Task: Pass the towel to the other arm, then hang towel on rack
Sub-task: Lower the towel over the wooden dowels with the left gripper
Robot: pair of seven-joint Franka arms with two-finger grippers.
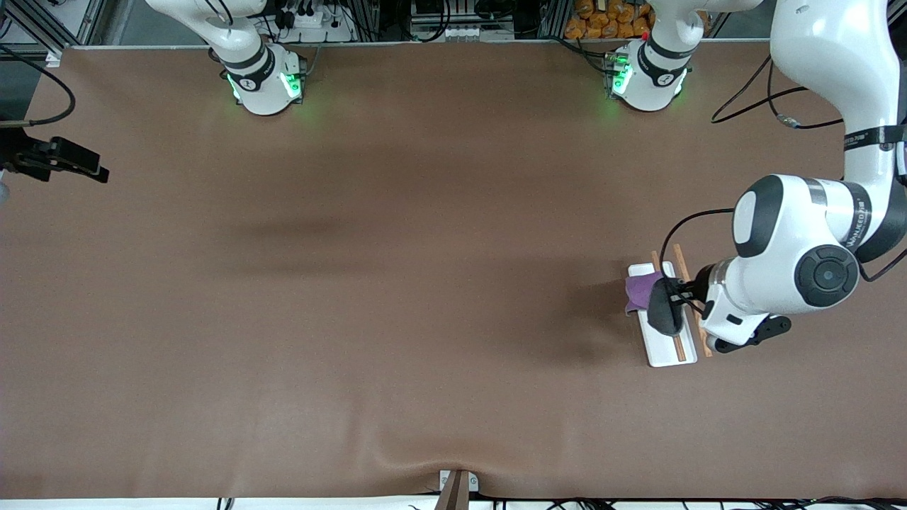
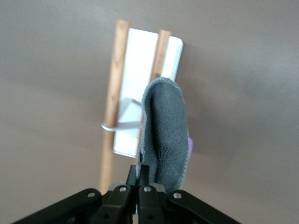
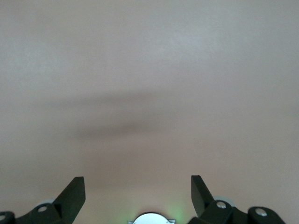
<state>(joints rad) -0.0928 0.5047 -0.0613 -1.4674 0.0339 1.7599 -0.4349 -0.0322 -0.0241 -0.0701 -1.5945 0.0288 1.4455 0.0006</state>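
While clamped in the left end effector (image 2: 138,179), the towel (image 2: 164,133) is held over the rack (image 2: 140,74).
It is hung low for draping across the rods; the right end effector (image 3: 138,196) waits, spread wide, empty.

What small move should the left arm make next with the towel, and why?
Probably lower the towel onto a rod of the rack. The left gripper is shut on its edge, so it hangs grey side out over the rods. The right gripper waits open over bare table.
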